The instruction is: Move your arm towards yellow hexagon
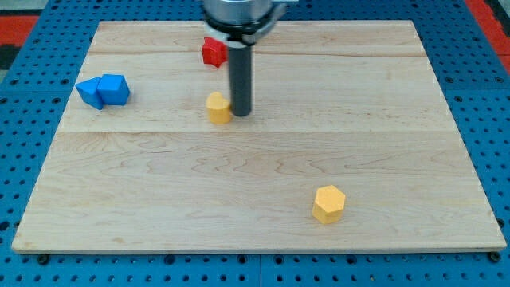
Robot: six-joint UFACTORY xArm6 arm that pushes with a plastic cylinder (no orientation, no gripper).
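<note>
The yellow hexagon [328,202] lies on the wooden board toward the view's bottom right. My tip [241,112] rests on the board near the top centre, far up and to the left of the hexagon. It stands right beside a second yellow block [218,107], a small rounded one, which is just to its left and seems to touch it. The rod rises from the tip to the arm's dark housing [239,16] at the view's top.
A red block [213,52] lies just up and left of the rod. Two blue blocks [103,90] sit together at the view's left. The wooden board [263,159] lies on a blue pegboard surface [16,159].
</note>
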